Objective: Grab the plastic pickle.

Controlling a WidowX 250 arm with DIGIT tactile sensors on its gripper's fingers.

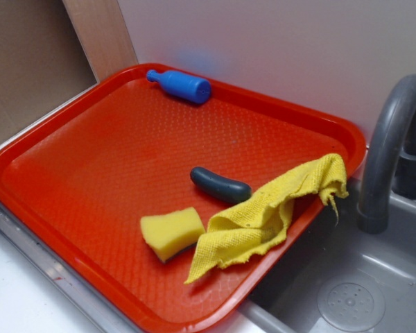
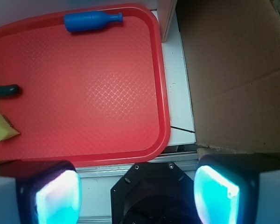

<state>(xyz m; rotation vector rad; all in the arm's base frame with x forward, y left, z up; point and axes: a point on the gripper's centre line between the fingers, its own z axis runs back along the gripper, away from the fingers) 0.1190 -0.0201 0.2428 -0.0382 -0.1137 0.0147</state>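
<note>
While my gripper (image 2: 135, 191) hangs over the tray's near edge with its fingers (image 2: 56, 193) spread wide and nothing between them, I see it only in the wrist view; the exterior camera does not catch it. Below the fingers lies the red tray (image 2: 161, 116), and beyond its rim a white ledge and brown cardboard (image 2: 238, 74). The pickle (image 1: 220, 185) lies flat on the tray, well away from the gripper, one end touching the yellow cloth (image 1: 263, 218) that drapes over the tray's rim toward the grey sink (image 1: 347, 298). A yellow sponge (image 1: 171, 232) sits just beside the pickle. A blue bottle (image 1: 180, 85) lies on its side at the tray's far edge. A grey faucet (image 1: 388, 146) arches over the sink.
</note>
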